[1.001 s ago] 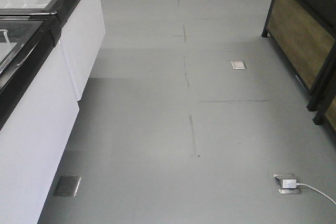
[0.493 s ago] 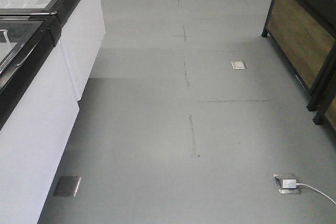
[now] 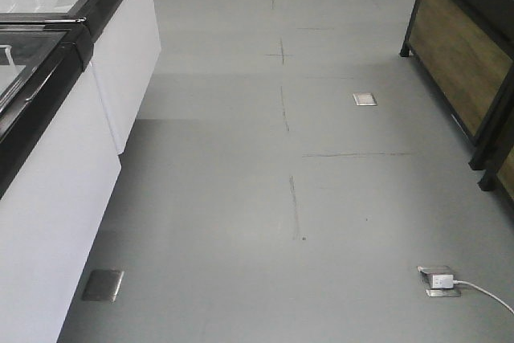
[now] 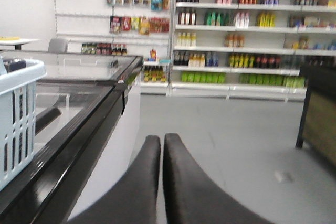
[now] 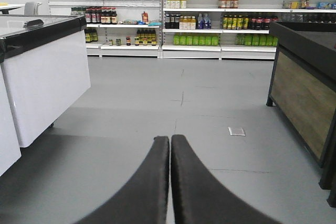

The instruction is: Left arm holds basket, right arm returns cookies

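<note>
Front view: a grey floor (image 3: 241,198) runs between white chest freezers (image 3: 56,166) and a wood-panelled stand (image 3: 462,54). Left wrist view: the left claw (image 4: 161,140) is pressed together, gripping nothing. The light blue basket (image 4: 18,114), with slotted sides and a pale rim, sits far left over a freezer's glass lid (image 4: 79,85). Right wrist view: the right claw (image 5: 170,139) is pressed together, gripping nothing.

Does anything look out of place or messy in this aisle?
A white plug and its cable lie loose on the floor, a possible trip hazard. The basket appears to rest on the freezer top. No spills visible.
</note>
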### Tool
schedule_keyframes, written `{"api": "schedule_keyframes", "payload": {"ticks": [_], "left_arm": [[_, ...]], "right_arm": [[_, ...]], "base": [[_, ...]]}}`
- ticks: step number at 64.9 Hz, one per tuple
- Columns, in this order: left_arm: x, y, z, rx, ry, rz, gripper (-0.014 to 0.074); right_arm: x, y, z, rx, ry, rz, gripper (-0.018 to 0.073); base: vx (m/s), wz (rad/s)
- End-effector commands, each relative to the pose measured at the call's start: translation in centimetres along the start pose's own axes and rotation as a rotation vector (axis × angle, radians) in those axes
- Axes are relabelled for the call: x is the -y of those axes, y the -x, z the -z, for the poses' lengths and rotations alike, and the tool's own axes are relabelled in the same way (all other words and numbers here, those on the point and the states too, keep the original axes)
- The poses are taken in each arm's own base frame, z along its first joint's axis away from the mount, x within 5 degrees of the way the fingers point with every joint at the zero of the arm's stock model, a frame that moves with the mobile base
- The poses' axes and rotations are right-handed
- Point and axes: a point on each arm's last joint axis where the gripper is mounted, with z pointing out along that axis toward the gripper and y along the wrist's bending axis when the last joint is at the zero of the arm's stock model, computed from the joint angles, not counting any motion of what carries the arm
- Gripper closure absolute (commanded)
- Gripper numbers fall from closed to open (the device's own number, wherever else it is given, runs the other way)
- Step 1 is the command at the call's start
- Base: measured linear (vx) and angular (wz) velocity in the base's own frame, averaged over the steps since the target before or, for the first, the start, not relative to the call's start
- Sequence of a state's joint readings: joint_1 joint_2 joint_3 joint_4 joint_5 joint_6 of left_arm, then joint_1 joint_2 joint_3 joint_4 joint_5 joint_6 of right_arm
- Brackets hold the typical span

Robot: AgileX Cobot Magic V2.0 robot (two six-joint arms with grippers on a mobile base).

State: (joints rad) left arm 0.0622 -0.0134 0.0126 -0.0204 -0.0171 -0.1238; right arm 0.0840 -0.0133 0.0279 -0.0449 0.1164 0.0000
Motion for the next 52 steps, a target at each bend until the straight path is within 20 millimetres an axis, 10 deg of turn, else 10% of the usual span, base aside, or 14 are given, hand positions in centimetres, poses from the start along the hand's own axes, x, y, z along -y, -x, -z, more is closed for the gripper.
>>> {"api": "schedule_keyframes", "payload": {"ticks": [1, 17, 52], "left_arm": [[0.5, 3.3, 0.4, 0.206, -0.039, 0.115, 0.0603], [1.0, 6.9, 0.4, 0.210, -0.035, 0.049, 0.0603], [1.3, 8.6, -5.9, -0.391, 0.057, 0.048, 0.0603]], "right_arm": [[0.0, 0.6, 0.1, 0.079, -0.004, 0.004, 0.0567], [0.0, 0.6, 0.1, 0.079, -0.004, 0.004, 0.0567], [0.0, 0.6, 0.1, 0.079, -0.004, 0.004, 0.0567]], "base": [[0.00, 0.00], [0.00, 0.00], [0.00, 0.00]]}}
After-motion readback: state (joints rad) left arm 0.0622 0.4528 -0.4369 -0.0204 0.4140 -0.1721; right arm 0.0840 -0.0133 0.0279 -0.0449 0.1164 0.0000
